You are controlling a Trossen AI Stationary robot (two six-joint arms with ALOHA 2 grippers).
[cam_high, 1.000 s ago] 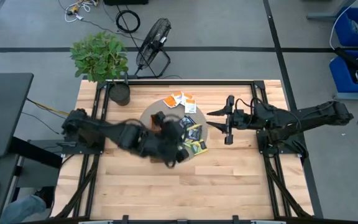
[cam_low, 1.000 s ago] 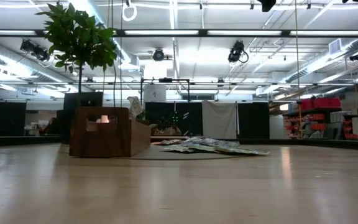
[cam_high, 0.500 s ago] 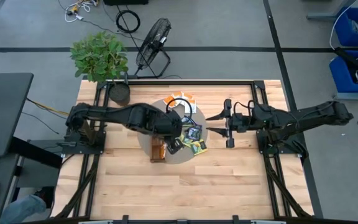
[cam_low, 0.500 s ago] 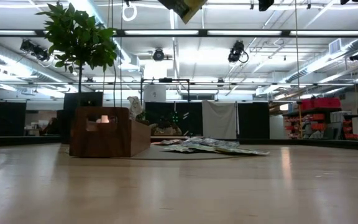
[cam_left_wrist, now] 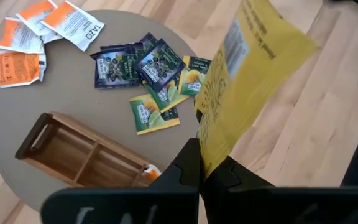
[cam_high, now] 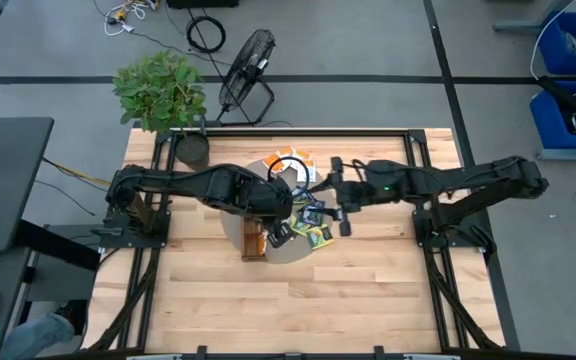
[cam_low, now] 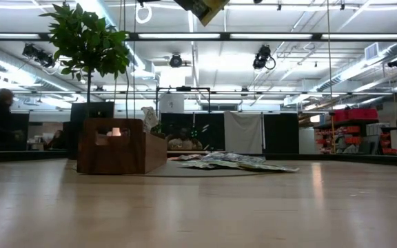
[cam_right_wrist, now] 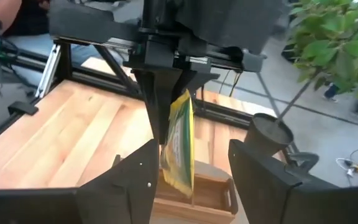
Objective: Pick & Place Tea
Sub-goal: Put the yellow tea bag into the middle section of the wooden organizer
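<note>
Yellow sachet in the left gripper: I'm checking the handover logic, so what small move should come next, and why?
Probably the right gripper should ease forward a little, then close. The left gripper is shut on the yellow sachet, holding it up over the mat beside the wooden tray. The right gripper's open fingers flank the hanging sachet without pinching it. Whether they are far enough in cannot be told.
</note>
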